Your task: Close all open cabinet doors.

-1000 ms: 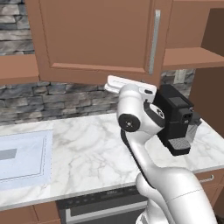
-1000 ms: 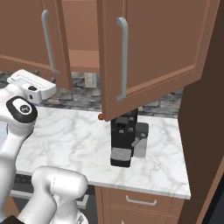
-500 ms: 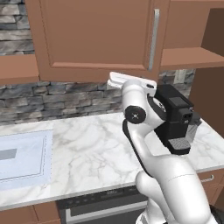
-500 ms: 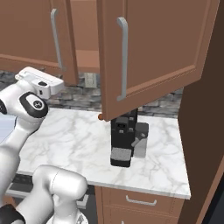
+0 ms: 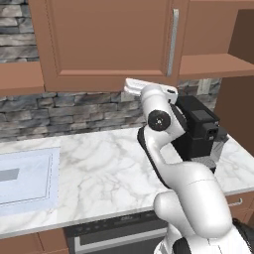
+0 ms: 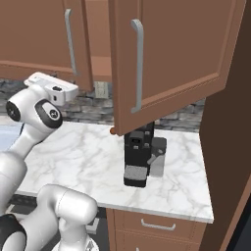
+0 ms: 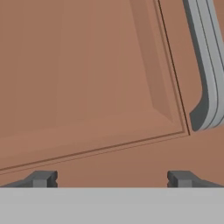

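Two reddish-brown cabinet doors hang over the counter. The left door (image 5: 109,44) (image 6: 44,34) has its silver bar handle (image 5: 173,42) (image 6: 70,41) on the right edge and sits close to the cabinet front. My gripper (image 7: 112,178) is open, its fingertips (image 7: 41,178) right up against that door's lower panel (image 7: 87,74), beside the handle's lower end (image 7: 208,87). The white hand (image 5: 144,89) (image 6: 51,88) sits at the door's bottom edge. The right door (image 6: 181,54) stands swung wide out over the counter, handle (image 6: 138,63) facing me, with the bare shelf (image 5: 213,64) behind it.
A black coffee machine (image 5: 198,129) (image 6: 139,159) stands on the marble counter (image 5: 99,168) under the open right door. A pale flat panel lies at the left. A tall brown side panel (image 6: 230,171) bounds the right, with a drawer (image 6: 157,225) below the counter.
The hand has risen and pressed forward against the left door, which has swung toward the cabinet. The right door has not moved.
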